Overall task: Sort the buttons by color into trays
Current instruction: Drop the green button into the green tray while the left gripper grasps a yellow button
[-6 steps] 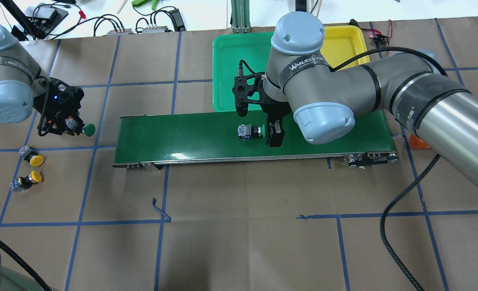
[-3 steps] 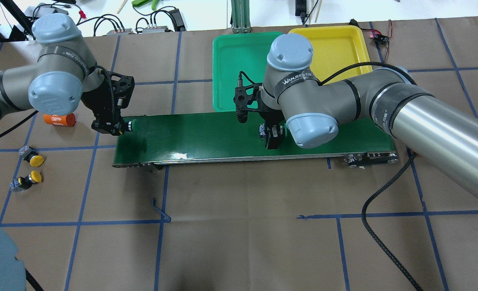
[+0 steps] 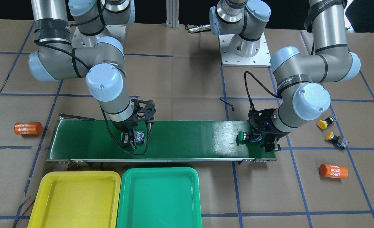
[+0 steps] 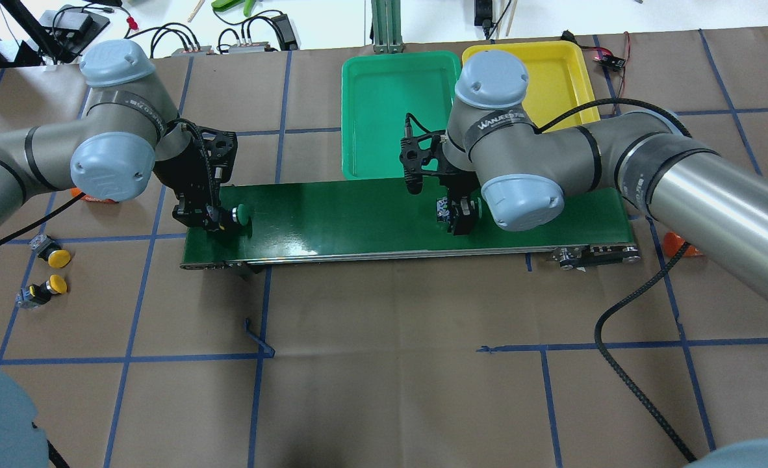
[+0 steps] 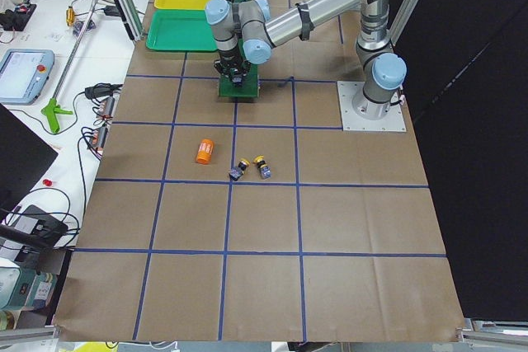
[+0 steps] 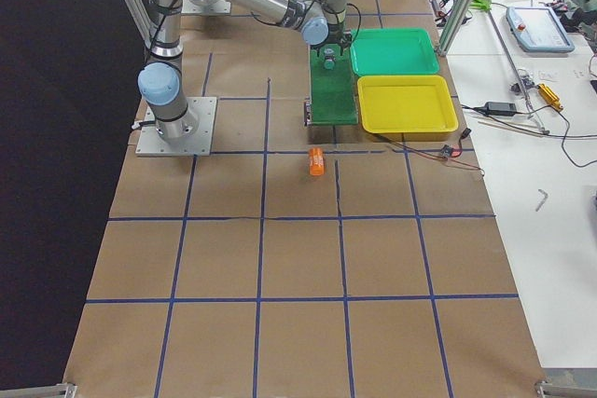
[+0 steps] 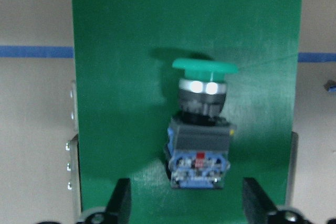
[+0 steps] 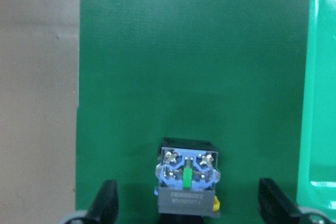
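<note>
A green button (image 7: 202,124) lies on its side on the left end of the dark-green conveyor belt (image 4: 358,214). My left gripper (image 7: 188,205) is open around it, with the fingers clear of its body; it also shows in the overhead view (image 4: 218,220). A second green button (image 8: 186,177) lies further along the belt between the wide-open fingers of my right gripper (image 8: 190,205), which also shows in the overhead view (image 4: 457,218). Two yellow buttons (image 4: 59,259) (image 4: 51,286) lie on the table at the far left. The green tray (image 4: 390,97) and the yellow tray (image 4: 553,71) stand behind the belt.
An orange "4680" cylinder (image 3: 28,128) lies off the belt's end by my right arm. Another orange cylinder (image 3: 333,171) lies near the yellow buttons. Cables and tools lie beyond the table's far edge (image 4: 182,39). A black cable (image 4: 624,364) trails over the table at the right.
My left gripper carried a green button from the table's left onto the belt's left end and now stands open around it. The other green button and my right gripper moved right along the belt.
</note>
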You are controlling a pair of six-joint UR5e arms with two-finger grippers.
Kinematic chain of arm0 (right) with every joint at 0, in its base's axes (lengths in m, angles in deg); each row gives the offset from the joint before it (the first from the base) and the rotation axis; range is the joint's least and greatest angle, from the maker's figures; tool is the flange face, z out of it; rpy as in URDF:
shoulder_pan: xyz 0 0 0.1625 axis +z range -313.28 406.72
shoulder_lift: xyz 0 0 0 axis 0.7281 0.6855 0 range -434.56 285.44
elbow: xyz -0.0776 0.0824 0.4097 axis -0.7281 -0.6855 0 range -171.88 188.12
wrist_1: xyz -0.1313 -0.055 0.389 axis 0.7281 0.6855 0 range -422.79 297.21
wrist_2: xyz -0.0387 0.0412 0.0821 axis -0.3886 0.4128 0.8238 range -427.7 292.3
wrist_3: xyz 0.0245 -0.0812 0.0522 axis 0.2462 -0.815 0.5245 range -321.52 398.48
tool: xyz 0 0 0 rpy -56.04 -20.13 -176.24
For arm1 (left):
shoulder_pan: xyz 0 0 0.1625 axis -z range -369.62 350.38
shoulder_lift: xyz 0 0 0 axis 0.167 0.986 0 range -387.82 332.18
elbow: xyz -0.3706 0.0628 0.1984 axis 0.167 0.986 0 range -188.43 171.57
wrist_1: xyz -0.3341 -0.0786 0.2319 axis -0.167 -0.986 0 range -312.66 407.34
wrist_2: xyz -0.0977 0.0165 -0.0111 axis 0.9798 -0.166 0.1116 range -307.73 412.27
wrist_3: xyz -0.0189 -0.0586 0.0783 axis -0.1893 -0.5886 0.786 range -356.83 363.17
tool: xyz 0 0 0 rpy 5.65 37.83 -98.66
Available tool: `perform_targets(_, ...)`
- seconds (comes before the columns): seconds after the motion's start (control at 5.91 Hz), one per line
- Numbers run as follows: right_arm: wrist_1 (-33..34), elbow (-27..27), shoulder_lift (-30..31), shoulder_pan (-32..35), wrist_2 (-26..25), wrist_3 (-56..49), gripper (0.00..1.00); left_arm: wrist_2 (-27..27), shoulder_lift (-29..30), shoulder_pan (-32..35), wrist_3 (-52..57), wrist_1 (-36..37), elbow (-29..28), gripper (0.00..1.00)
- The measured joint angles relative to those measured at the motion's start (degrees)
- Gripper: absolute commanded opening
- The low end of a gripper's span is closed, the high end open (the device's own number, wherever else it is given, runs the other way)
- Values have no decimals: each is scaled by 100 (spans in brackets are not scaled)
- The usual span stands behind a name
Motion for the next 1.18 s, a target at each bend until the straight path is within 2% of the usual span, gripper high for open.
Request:
perform_targets(0.17,45,108,56,-130,0,-232,46,-12,-28,-209,228,-30,-22,98)
perform_targets(0.51,132,176,126,-376,-289,-643,17,-264,-97,-957,1638,-66,87,98)
perform_targets(0.85,132,174,352,-645,-494,-1093,16,-577,-131,-1927,2526,15,122,98)
perform_targets(1.18,108,-94,611,-734,-523,-1124,16,-451,-83,-3053,2237,251,210,98)
